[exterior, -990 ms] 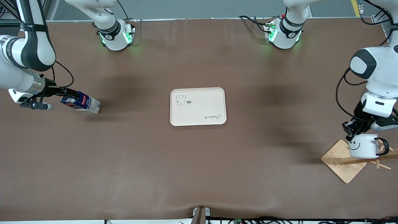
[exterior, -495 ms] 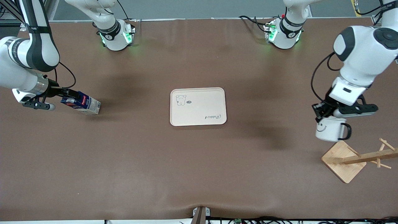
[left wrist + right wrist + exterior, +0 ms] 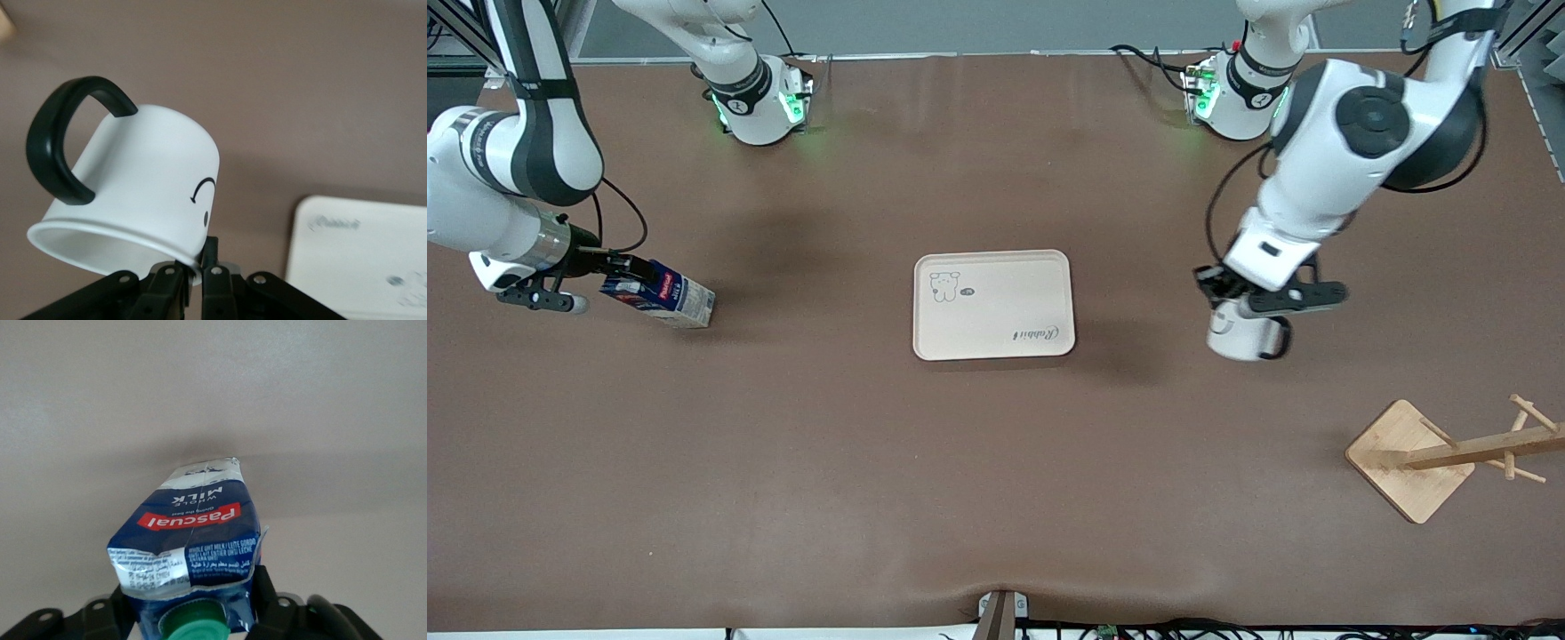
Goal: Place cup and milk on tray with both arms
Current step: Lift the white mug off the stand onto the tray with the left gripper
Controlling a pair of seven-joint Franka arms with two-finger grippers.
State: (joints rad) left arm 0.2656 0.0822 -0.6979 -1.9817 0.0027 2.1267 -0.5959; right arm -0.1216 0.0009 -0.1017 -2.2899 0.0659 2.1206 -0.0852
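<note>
On the brown table [image 3: 996, 498] the bare tray [image 3: 996, 338] sits central, my left gripper [image 3: 1221, 298] having carried the clamped cup [image 3: 1240, 338] off the wooden rack [image 3: 1409, 458] to just beside it (open table between), while my right gripper [image 3: 609, 264] clasps the milk [image 3: 667, 302], unmoved.

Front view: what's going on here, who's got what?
Only the left arm is carrying its item toward the tray, which has nothing on it yet. The left gripper holds the cup by its rim, over bare table beside the tray toward the left arm's end, off the wooden rack. The right gripper is clamped on the cap end of the milk, which stands upright, its lower end at the table toward the right arm's end.
</note>
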